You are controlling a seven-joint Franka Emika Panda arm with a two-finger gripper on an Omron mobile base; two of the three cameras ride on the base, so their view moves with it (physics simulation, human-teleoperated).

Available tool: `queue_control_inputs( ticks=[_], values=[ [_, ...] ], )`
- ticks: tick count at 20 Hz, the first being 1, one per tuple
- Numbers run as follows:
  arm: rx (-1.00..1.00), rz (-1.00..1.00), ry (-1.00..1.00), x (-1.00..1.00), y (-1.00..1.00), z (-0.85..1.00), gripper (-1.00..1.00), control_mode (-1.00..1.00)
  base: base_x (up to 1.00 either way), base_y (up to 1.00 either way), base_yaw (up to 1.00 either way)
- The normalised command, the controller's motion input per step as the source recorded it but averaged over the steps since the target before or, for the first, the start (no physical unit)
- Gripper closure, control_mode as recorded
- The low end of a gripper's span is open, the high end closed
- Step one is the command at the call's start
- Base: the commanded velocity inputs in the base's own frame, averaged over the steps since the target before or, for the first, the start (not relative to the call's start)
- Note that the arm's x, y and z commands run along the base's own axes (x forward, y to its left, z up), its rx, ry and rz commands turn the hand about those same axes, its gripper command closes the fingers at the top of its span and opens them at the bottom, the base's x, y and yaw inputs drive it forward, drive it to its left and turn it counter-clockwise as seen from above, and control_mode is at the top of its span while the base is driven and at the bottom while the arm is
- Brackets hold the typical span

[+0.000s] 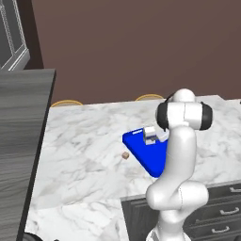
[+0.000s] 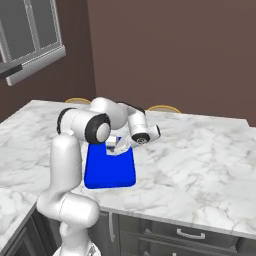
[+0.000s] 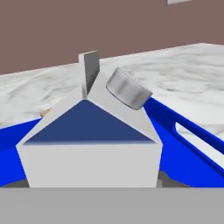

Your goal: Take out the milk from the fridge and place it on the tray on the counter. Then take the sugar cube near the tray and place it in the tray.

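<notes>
The milk (image 1: pixel 149 133) (image 2: pixel 112 145) is a small white carton, upright at the far end of the blue tray (image 1: pixel 148 160) (image 2: pixel 110 172) on the marble counter (image 1: pixel 80 141). In the hand view the milk (image 3: pixel 92 148) sits very close, with its grey cap and dark blue gable towards me, and the tray (image 3: pixel 188 148) lies under it. My gripper (image 1: pixel 156 136) (image 2: pixel 118 146) is shut on the milk. I cannot tell whether the carton's base touches the tray. The tan sugar cube (image 1: pixel 125 155) lies on the counter just left of the tray. The fridge is out of view.
A tall dark grey slab (image 1: pixel 19 141) borders the counter on the left. Two yellow chair backs (image 1: pixel 66 102) (image 1: pixel 149 97) rise behind the far edge. Dark drawers with silver handles (image 1: pixel 226 212) (image 2: pixel 190 234) run under the near edge. A glass-fronted wall cabinet (image 2: pixel 30 35) hangs at upper left.
</notes>
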Motion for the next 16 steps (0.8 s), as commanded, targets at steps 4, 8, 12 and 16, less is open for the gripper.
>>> queue_control_inputs(
  ticks=[4,8,12,16],
  values=[
    [-0.04,-0.06,0.0,0.01,0.0,-0.33,-1.0,-1.0,0.0,0.0,0.0],
    [0.02,-0.02,-0.03,-0.05,-0.03,0.03,-1.0,-1.0,0.0,0.0,0.0],
    [0.02,0.0,-0.01,-0.04,-0.01,0.27,-1.0,-1.0,0.0,0.0,0.0],
    [0.0,0.0,-0.05,0.0,-0.01,0.29,-1.0,-1.0,0.0,0.0,0.0]
  ],
)
